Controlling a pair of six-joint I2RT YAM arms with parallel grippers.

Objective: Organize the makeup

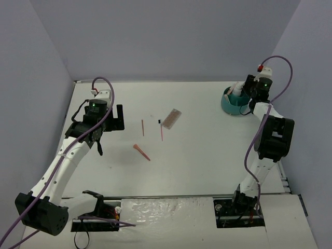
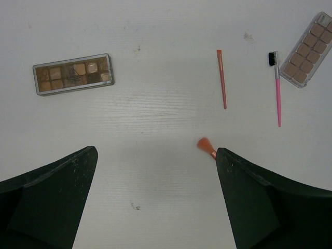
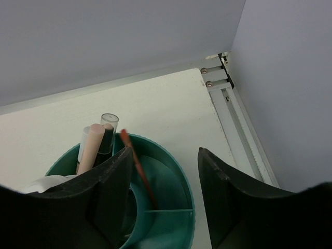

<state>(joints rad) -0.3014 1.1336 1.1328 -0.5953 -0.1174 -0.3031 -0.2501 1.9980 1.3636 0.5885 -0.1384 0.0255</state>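
Observation:
On the table lie a brown-pink palette (image 1: 171,118), a thin red stick (image 1: 142,127), a pink brush stick with a black tip (image 1: 161,129) and an orange brush (image 1: 141,152). My left gripper (image 1: 113,118) hovers to their left, open and empty. Its wrist view shows a second palette (image 2: 72,74), the red stick (image 2: 222,79), the pink brush stick (image 2: 277,91), the first palette (image 2: 307,49) and the orange brush (image 2: 206,147) beside the right finger. My right gripper (image 3: 165,153) is open over the teal tub (image 3: 176,155). A red stick (image 3: 139,168) leans inside, untouched.
The teal tub (image 1: 231,107) stands at the far right near the side wall. It holds upright tubes (image 3: 96,140) and a clear-capped one (image 3: 109,124). A metal rail (image 3: 233,114) runs along the table's right edge. Walls close the back and both sides.

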